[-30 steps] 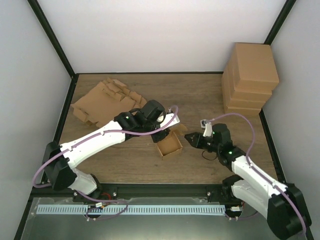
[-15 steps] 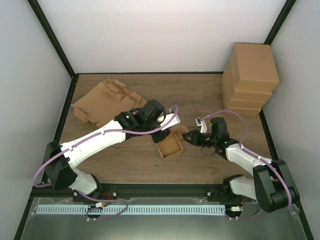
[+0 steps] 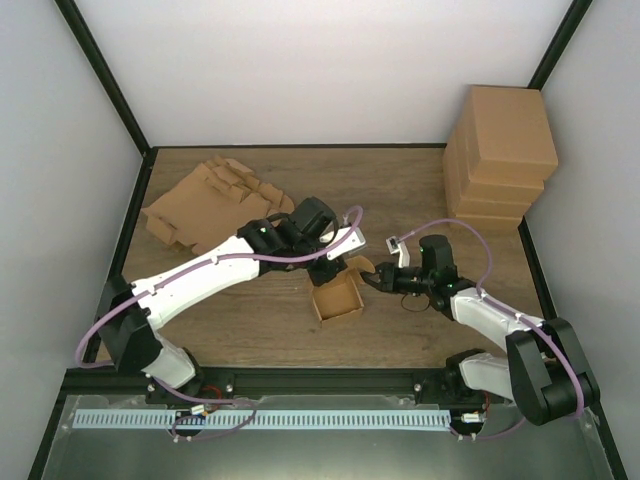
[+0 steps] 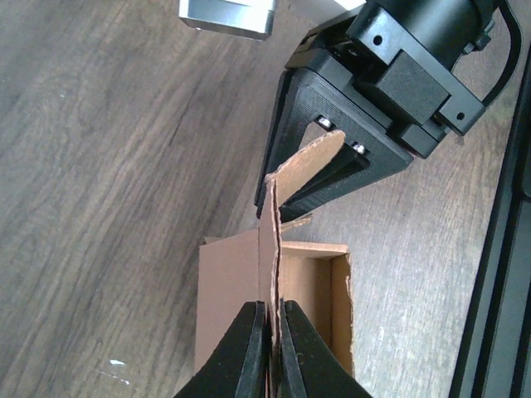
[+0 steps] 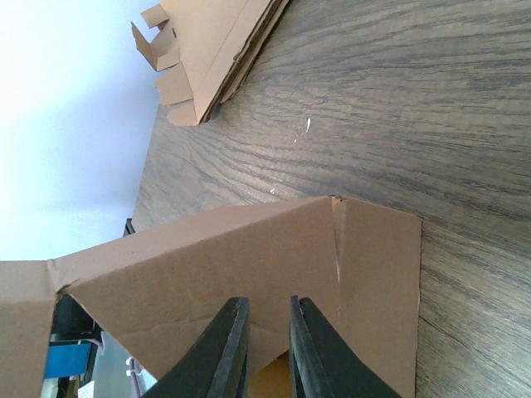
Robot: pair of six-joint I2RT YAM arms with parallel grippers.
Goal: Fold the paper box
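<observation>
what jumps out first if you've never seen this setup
The two claws meeting over a half-folded paper box at mid-table: the left claw pinches its upright flap, and the right claw sits at the flap's tip. Then the stack of closed boxes far right and flat blanks far left.

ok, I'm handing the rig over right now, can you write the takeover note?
Left end effector: shut on an upright flap of the paper box.
Right end effector: jaws nearly closed at that flap's far end; can't tell whether it grips.
The box sits open at mid-table, flat blanks far left, closed boxes stacked far right.
Done: tray walls raised.
Left: fold the flap in and close the box.
</observation>
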